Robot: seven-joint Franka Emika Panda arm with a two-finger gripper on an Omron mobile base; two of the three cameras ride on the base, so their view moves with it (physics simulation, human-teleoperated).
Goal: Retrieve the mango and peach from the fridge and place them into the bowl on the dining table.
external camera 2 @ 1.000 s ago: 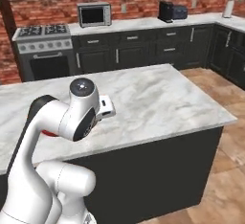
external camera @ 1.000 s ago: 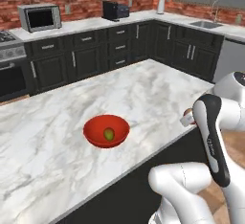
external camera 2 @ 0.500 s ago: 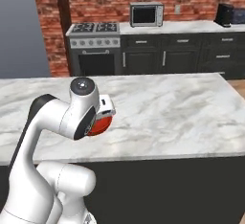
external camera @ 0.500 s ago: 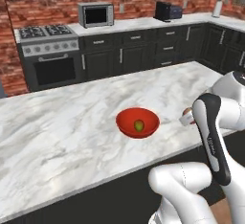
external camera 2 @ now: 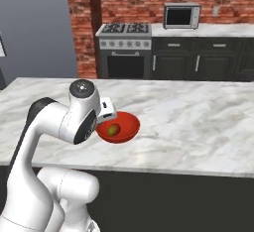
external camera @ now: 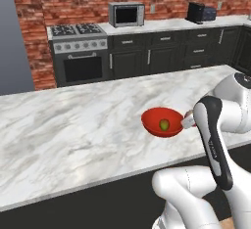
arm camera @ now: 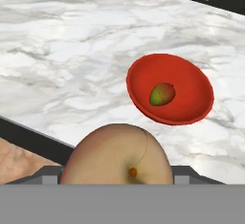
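The red bowl [external camera: 162,123] [external camera 2: 119,127] [arm camera: 170,94] sits on the white marble dining table [external camera: 73,130] [external camera 2: 198,122] [arm camera: 62,50], close to its near edge. The yellow-green mango [external camera: 164,124] [external camera 2: 114,129] [arm camera: 162,94] lies inside the bowl. My gripper [arm camera: 117,177] is shut on the orange-pink peach [arm camera: 117,156], which sits between the fingers just short of the bowl, over the table's edge. In the base views the hand [external camera: 188,121] [external camera 2: 105,111] hovers right beside the bowl's rim. The fridge is out of view.
Beyond the table stand a stove [external camera: 78,52] [external camera 2: 124,47], a microwave [external camera: 126,13] [external camera 2: 181,15] and dark cabinets [external camera: 162,54] under a marble counter, against a brick wall. A toaster [external camera: 200,11] sits at the far right. The wooden floor [arm camera: 19,161] shows below the table's edge.
The base has swung round, so the whole kitchen has shifted right in both base views. The arm keeps its pose and the peach stays in the gripper beside the bowl.
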